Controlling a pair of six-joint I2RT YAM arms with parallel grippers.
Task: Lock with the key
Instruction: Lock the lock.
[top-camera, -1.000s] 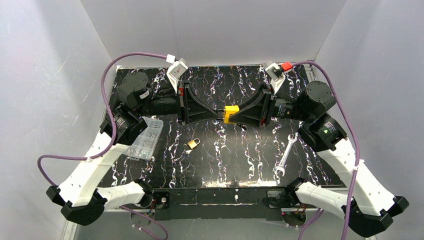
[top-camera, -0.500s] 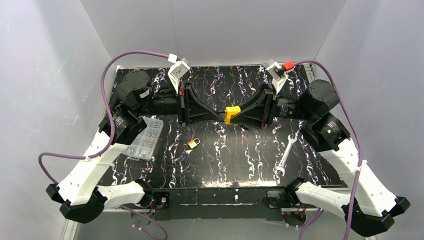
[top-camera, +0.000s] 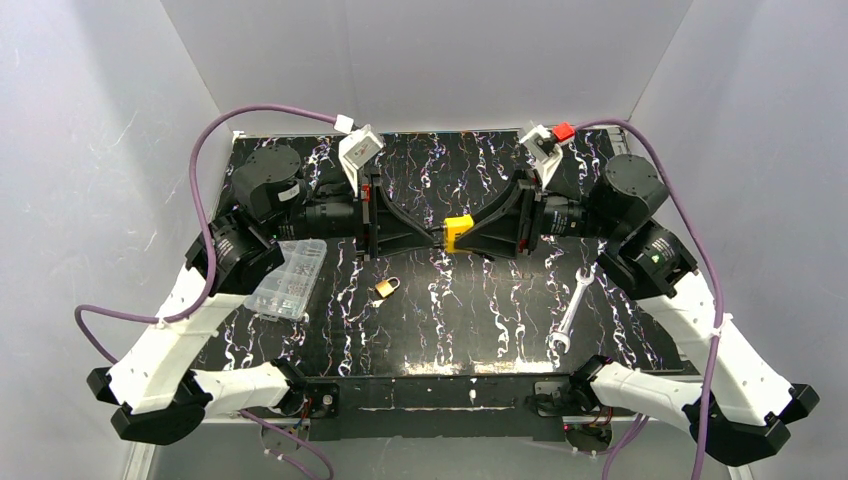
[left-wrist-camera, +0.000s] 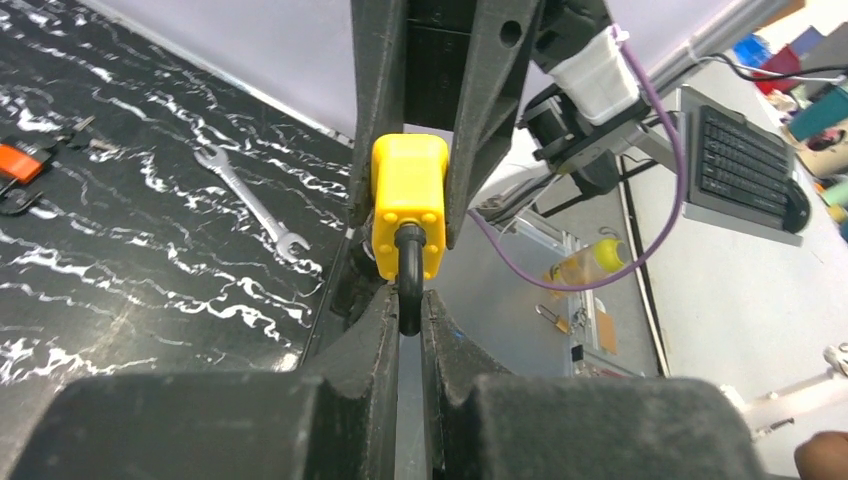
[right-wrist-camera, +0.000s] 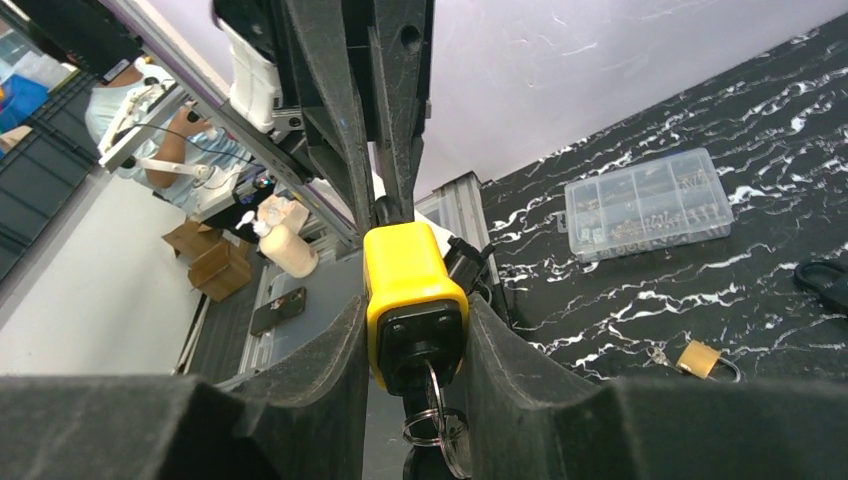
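**Above the middle of the mat, both grippers are holding one yellow padlock**

Over the centre of the black marbled mat (top-camera: 470, 320), the two arms are reaching in from the left and right and meeting tip to tip. Between them, clear of the mat, the yellow padlock (top-camera: 459, 230) is hanging in the air.

The right gripper (top-camera: 457, 232) is clamping the padlock's yellow body, its jaws standing about half apart with one finger pressing on each side face. In the right wrist view the body (right-wrist-camera: 413, 290) is sitting snug between the two black fingers (right-wrist-camera: 335, 360). A key (right-wrist-camera: 428, 378) is sticking out of its end face, with a key ring (right-wrist-camera: 435, 425) dangling from it.

The left gripper (top-camera: 435, 235) is pinching the padlock's black shackle (left-wrist-camera: 408, 285), its jaws drawn as narrow as they go around the bar. The left wrist view is showing the shackle running from the yellow body (left-wrist-camera: 408, 205) into the slit between the fingertips (left-wrist-camera: 375, 330).

Near of the grippers, a small brass padlock (top-camera: 385, 288) is lying on the mat. A clear compartment box (top-camera: 288, 278) of small parts is resting at the left, under the left arm. A silver wrench (top-camera: 570, 310) is lying at the right, well apart from both padlocks.
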